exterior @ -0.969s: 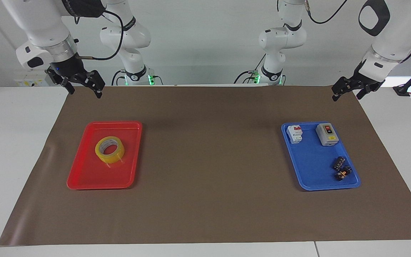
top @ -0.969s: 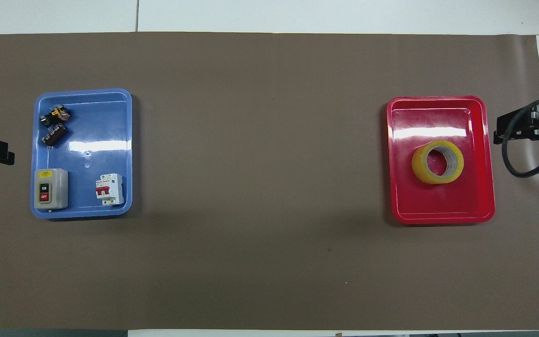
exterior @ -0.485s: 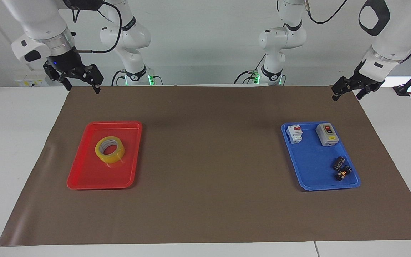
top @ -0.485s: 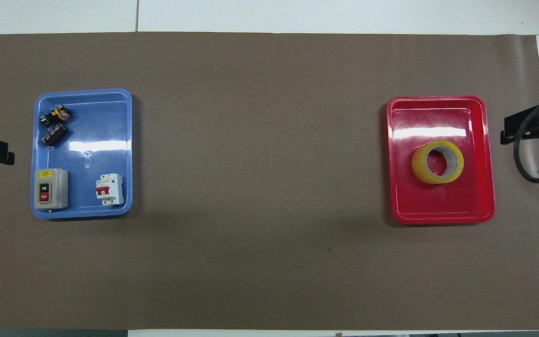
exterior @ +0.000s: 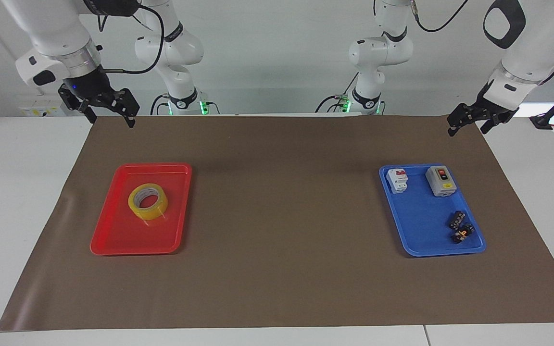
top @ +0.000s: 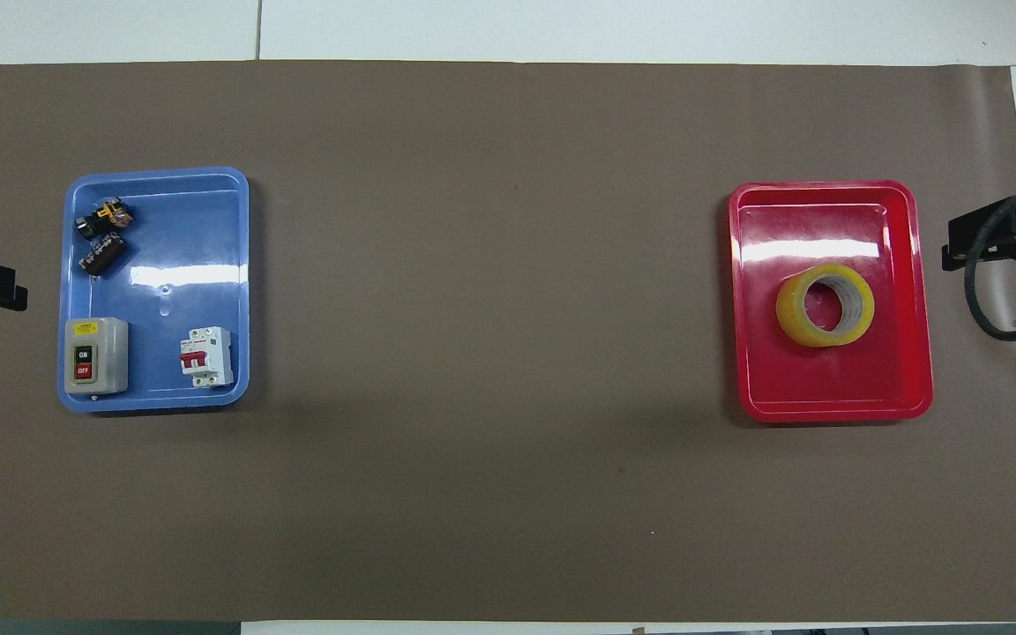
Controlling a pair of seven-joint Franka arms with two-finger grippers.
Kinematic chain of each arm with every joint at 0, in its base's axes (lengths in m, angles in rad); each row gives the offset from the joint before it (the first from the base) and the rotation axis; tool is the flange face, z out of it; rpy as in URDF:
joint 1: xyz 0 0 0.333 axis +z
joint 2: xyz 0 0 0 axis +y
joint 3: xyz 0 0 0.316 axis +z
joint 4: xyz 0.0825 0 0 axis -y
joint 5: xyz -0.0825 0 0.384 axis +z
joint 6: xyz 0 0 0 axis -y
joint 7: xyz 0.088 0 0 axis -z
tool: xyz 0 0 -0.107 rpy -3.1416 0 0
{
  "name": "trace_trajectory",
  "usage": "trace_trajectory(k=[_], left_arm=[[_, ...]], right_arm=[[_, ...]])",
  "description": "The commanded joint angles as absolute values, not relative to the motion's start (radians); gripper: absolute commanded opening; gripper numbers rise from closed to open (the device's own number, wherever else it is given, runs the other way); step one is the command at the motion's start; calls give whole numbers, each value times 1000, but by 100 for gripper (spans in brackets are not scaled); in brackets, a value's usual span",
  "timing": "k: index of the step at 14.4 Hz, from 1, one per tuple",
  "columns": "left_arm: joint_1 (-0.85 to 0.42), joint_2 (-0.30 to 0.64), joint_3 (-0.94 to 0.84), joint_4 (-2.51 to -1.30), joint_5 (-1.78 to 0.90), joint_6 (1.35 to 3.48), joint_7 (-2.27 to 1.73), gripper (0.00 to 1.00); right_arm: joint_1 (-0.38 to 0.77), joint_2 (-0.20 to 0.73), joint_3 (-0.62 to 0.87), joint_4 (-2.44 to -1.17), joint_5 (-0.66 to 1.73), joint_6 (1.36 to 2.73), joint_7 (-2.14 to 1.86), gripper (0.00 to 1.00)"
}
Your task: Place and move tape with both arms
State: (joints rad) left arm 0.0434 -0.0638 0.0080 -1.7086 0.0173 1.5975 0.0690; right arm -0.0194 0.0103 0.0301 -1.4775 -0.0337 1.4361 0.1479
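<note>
Yellow tape (exterior: 148, 201) lies flat in the red tray (exterior: 113, 230); the right end effector (exterior: 109, 117) and left end effector (exterior: 469, 122) hang over the desk's corners, both spread open and empty.

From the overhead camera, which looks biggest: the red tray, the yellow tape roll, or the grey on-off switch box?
Largest to smallest in the overhead view:
1. Red plastic tray
2. Ring-shaped roll of translucent yellow tape, lying in that tray
3. Grey on-off switch box in the blue tray, only a little smaller than the tape

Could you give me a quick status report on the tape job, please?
Both pincers open, empty: right pincer and left pincer up at the mat's ends. Tape lies flat in red tray. Nothing in the way.
</note>
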Motion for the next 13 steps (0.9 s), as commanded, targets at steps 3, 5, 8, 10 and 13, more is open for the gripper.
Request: trace_trajectory(k=[3, 5, 8, 10, 13], left_arm=[[38, -84, 14, -1733, 0, 1614, 77, 100], [38, -84, 14, -1733, 0, 1614, 77, 100], [38, -84, 12, -1733, 0, 1614, 77, 100], [38, -84, 14, -1733, 0, 1614, 77, 100], [40, -86, 14, -1733, 0, 1603, 77, 100]], right_arm=[[-28, 18, 41, -1463, -46, 1442, 129, 100], [-28, 18, 41, -1463, -44, 1442, 129, 100], [-28, 18, 41, -1463, -43, 1442, 130, 100], [-28, 18, 41, -1463, -41, 1442, 130, 100], [-28, 18, 41, -1465, -41, 1442, 130, 100]])
